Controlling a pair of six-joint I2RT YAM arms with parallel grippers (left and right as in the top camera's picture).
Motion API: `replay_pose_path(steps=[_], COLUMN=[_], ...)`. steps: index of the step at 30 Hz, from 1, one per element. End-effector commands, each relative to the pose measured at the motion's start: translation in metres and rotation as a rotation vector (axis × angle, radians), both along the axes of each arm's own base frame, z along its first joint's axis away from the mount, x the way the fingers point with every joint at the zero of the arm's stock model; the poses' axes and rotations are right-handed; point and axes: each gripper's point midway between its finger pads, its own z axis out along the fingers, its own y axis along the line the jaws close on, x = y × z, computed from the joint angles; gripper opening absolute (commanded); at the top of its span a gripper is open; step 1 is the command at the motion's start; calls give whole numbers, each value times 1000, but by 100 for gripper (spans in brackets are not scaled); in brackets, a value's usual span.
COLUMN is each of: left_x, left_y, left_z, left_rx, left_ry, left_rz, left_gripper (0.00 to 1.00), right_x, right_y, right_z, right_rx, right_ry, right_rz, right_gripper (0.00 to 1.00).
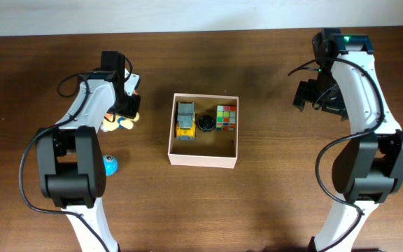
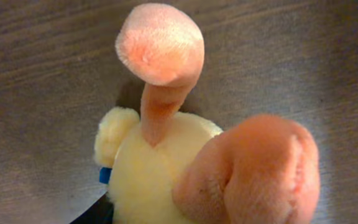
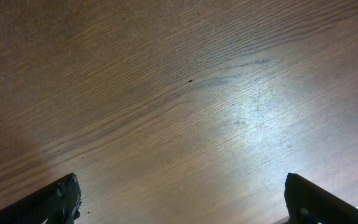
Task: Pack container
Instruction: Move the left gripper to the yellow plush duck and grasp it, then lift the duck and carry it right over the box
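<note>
dark brown wood-grain table [image 1: 271, 210] lay under both arms. square, shallow, white-walled container [image 1: 203, 159] with tan cardboard inside sat at table centre, between the arms. it held a yellow-and-grey toy truck [image 1: 185, 120], a small black round object [image 1: 206, 123] and a multicoloured puzzle cube [image 1: 226, 117]. left gripper [image 1: 126, 105] was down on a yellow plush toy [image 2: 148, 174] with peach limbs, left of the container; finger state could not be told. right gripper [image 3: 182, 190] hovered over wood, fingers wide. small blue ball [image 1: 110, 165] lay beside the left arm.
</note>
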Motion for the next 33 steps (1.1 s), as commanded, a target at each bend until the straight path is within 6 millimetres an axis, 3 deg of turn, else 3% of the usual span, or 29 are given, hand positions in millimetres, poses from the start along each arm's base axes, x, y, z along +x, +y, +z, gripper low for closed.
replay_pose_path(steps=[1, 5, 10, 15, 20, 24, 33], left_x=[3, 9, 19, 11, -12, -44, -113], left_y=[-7, -16, -33, -70, -116, -156, -239], left_z=[5, 29, 77, 131, 170, 184, 177], left_rx=[-16, -16, -22, -47, -45, -34, -13], left_ry=[4, 0, -30, -40, -36, 8, 110], left_rz=[-7, -25, -45, -120, -239, -364, -729], left_gripper=[42, 36, 36, 36, 36, 36, 36], right_x=[0, 0, 0, 0, 0, 0, 0], right_y=[0, 0, 0, 0, 0, 0, 0], right_z=[1, 1, 1, 1, 1, 1, 1], right_rx=[1, 1, 1, 1, 1, 1, 1], right_ry=[-3, -3, -3, -3, -3, -3, -3], right_rz=[2, 2, 2, 2, 2, 2, 2], right_gripper=[99, 99, 99, 99, 99, 99, 99])
